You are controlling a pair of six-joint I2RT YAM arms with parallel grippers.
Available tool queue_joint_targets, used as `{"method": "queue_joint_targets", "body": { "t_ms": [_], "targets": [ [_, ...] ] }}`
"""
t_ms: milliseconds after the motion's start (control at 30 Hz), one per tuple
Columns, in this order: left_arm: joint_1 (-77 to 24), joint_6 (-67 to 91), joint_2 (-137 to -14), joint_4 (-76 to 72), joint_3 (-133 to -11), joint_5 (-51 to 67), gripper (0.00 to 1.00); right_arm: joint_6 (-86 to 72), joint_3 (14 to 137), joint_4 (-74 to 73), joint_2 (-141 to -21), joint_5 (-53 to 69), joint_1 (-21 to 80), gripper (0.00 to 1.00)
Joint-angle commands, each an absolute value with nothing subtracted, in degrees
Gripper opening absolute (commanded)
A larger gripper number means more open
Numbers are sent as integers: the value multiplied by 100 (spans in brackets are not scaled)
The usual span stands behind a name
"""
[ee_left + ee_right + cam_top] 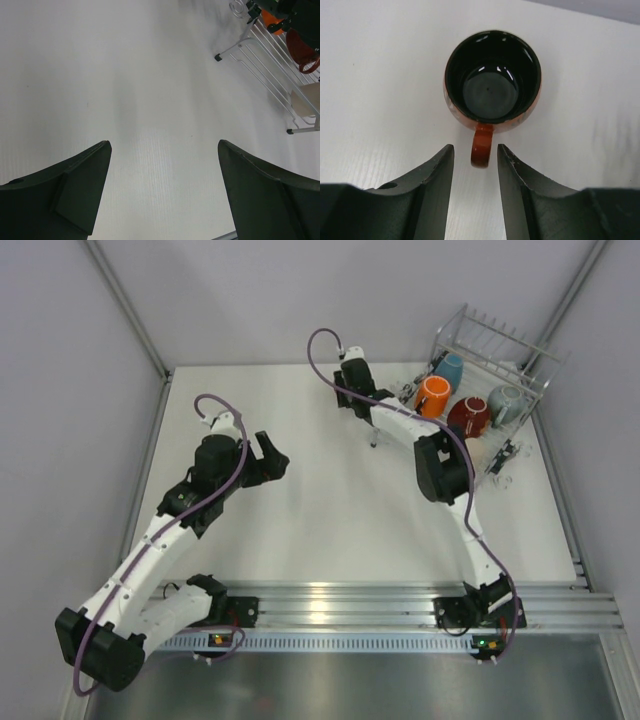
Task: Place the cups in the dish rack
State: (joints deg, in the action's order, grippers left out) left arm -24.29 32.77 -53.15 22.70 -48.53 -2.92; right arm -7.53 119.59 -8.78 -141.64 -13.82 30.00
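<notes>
A dark-and-orange mug stands upright on the white table, glossy black inside, its orange handle pointing at my right gripper. The right gripper is open, its fingertips on either side of the handle and not touching it. In the top view the right gripper hides this mug. The dish rack at the far right holds a light blue cup, an orange cup, a red mug and a grey mug. My left gripper is open and empty over bare table.
The left wrist view shows the rack's wire base at upper right, with a beige tumbler and the red mug in it. Grey walls enclose the table on the left, back and right. A metal rail runs along the near edge.
</notes>
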Motion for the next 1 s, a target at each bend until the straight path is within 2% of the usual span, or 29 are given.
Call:
{"method": "queue_joint_targets", "body": {
  "t_ms": [0, 167, 367, 567, 633, 700, 967],
  "targets": [
    [-2408, 3199, -5273, 2188, -5045, -378, 93, -703, 12384, -765, -14300, -1669, 3094, 40],
    [-2399, 3208, -5282, 2188, -5036, -378, 93, -694, 12515, -817, -14361, -1758, 3094, 38],
    [-2399, 3217, -5212, 2197, -5045, -404, 93, -686, 12560, -870, -14396, -1767, 3085, 31],
    [-2400, 3296, -5220, 2451, -5106, -834, 92, -580, 12341, -765, -14248, -1617, 3111, 16],
    [-2382, 3357, -5317, 2627, -5229, -1264, 92, -545, 12130, -651, -14098, -1591, 3120, 8],
    [-2268, 3419, -5440, 2768, -5378, -1415, 92, -545, 11691, -440, -13774, -1565, 3164, 0],
    [-1521, 3656, -6038, 2742, -5844, -844, 89, -1379, 9057, 553, -11999, -1783, 3795, 0]
  ]
}}
